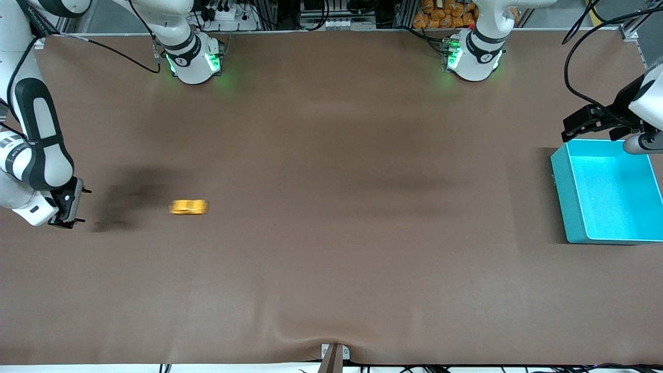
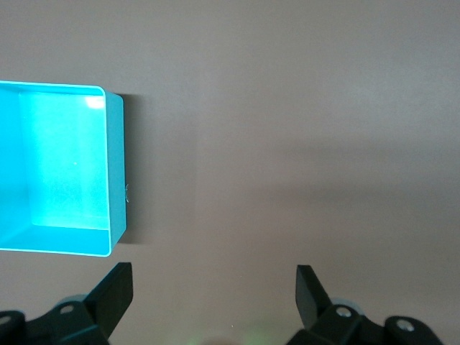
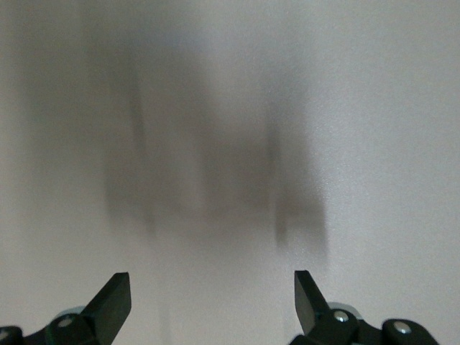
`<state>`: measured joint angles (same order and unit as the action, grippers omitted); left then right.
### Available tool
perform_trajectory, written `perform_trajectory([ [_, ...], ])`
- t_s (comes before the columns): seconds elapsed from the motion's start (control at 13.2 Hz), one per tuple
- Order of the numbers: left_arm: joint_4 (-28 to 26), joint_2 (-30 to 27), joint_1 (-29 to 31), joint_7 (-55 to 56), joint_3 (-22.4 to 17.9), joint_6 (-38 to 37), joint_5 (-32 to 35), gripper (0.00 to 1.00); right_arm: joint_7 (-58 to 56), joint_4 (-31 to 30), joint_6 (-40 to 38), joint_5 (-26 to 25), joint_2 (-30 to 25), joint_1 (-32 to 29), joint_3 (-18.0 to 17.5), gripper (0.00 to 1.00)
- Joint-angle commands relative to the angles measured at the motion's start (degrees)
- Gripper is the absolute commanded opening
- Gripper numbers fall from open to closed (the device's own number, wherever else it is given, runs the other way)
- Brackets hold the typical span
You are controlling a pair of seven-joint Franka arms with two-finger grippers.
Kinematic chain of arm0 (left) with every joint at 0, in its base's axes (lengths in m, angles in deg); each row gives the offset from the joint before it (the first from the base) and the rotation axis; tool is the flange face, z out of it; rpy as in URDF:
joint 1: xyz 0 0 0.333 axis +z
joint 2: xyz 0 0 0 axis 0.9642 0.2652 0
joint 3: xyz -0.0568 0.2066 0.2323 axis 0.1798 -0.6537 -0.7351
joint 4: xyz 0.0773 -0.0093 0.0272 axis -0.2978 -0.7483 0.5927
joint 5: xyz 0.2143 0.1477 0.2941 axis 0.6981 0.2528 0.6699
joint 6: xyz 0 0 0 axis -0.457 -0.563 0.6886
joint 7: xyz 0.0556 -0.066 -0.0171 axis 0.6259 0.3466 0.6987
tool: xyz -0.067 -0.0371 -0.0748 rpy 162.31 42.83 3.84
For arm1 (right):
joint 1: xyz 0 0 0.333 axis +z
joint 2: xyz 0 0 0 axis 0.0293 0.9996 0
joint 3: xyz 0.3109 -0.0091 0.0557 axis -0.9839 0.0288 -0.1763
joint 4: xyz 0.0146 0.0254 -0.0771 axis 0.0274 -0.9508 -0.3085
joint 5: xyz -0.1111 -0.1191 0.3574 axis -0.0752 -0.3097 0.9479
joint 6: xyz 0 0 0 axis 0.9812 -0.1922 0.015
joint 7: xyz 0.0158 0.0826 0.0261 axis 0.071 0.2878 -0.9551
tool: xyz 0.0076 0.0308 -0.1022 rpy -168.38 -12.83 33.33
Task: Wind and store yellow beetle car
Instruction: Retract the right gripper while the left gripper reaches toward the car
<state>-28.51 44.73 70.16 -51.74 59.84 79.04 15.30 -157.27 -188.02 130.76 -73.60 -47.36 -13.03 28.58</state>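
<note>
The yellow beetle car (image 1: 189, 207) is on the brown table near the right arm's end, its shape smeared lengthwise. My right gripper (image 1: 85, 206) hangs low beside it, a short way apart toward the table's end, open with nothing between its fingers. The right wrist view shows only bare table and shadows between the open right gripper (image 3: 212, 284); the car is out of that view. My left gripper (image 1: 570, 129) waits open by the turquoise bin (image 1: 570, 207). In the left wrist view the left gripper (image 2: 213, 280) is open and empty, with the bin (image 2: 115, 172) beside it.
The turquoise bin stands empty at the left arm's end of the table. Both arm bases stand along the table edge farthest from the front camera. A small clamp (image 1: 334, 357) sits at the near edge. The brown cloth ripples around it.
</note>
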Motion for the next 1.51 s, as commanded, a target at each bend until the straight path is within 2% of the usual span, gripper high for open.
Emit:
perform_trajectory([
  [0.0,0.2,-0.5,0.0,0.5,-0.4,0.2,-0.7,1.00,-0.9,2.1,-1.4,1.1,1.1,-0.7,-0.6,1.00],
  [0.76,-0.1,-0.5,0.1,2.3,-1.1,-0.2,-0.5,1.00,-0.9,3.3,-2.9,1.3,1.0,-0.6,-0.6,1.00],
  [0.91,-0.3,-0.4,0.1,2.4,-1.2,-0.2,-0.4,1.00,-0.6,4.8,-6.2,5.3,0.7,-0.4,-0.6,1.00],
  [1.21,-1.5,-0.2,0.0,2.7,-1.1,-0.3,-0.3,1.00,5.6,8.8,-11.7,5.7,0.1,0.4,-0.6,1.00],
  [1.44,-2.6,0.1,0.1,3.6,-1.1,-0.5,-0.3,1.00,18.4,16.1,-22.6,5.8,-1.9,2.5,-0.6,1.00],
])
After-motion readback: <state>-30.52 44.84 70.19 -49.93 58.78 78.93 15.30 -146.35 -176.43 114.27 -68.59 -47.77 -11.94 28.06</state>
